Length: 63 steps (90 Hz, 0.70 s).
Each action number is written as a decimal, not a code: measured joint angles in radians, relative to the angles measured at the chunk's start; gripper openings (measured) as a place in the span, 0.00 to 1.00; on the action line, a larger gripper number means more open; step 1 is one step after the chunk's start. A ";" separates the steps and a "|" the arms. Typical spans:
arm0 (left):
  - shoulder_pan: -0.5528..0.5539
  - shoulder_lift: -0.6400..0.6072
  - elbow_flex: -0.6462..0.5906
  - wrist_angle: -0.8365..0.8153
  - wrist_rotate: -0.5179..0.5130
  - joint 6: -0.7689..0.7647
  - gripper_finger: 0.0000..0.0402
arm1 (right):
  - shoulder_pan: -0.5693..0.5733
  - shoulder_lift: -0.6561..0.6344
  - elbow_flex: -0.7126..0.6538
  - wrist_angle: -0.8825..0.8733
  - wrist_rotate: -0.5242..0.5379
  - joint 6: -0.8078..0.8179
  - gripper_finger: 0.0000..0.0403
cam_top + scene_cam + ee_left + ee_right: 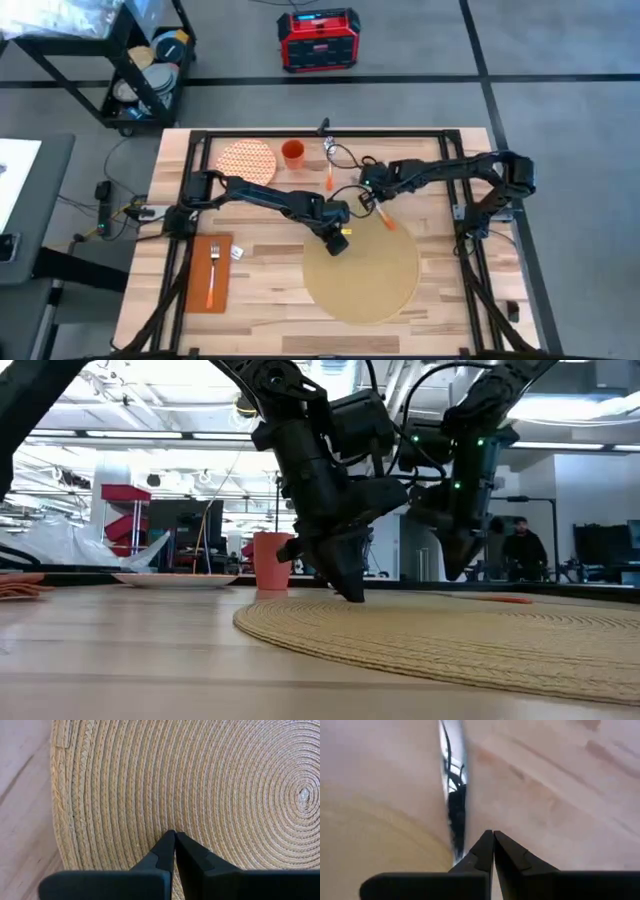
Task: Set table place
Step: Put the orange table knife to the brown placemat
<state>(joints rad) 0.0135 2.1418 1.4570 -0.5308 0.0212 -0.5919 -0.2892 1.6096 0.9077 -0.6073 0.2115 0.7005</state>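
L gripper (174,836) clenched, tips on woven round tan placemat (365,275). R gripper (493,836) clenched w/ shiny metal knife blade (452,795) just beside its tips, over plank table (260,300).

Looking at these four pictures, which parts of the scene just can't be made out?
- Left claw: fingers together on the placemat; whether they pinch its weave is hidden by the fingers themselves.
- Right claw: the shiny utensil beside it is blurred in the right wrist view and tiny in the high view; knife or spoon is unclear.
- Low view: the left arm blocks part of the orange cup.
- Small white item beside the napkin: too small to identify.
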 joint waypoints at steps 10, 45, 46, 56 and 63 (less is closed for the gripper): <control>0.000 0.000 0.000 0.000 0.000 0.000 0.00 | -0.009 0.022 0.001 0.023 -0.009 -0.006 0.00; 0.000 0.000 0.000 0.000 0.001 -0.003 0.00 | 0.092 0.108 0.004 0.049 -0.054 0.051 0.00; 0.000 0.000 0.000 0.000 0.001 -0.003 0.00 | 0.097 0.104 0.003 0.046 -0.061 0.056 0.00; 0.000 0.000 0.000 0.003 0.000 -0.001 0.00 | 0.148 0.059 -0.003 -0.007 -0.112 0.117 0.00; 0.001 0.000 0.000 0.005 -0.001 0.001 0.00 | 0.179 0.024 0.001 -0.023 -0.110 0.148 0.00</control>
<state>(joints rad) 0.0143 2.1418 1.4574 -0.5257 0.0207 -0.5911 -0.1098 1.6337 0.9082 -0.6304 0.1018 0.8490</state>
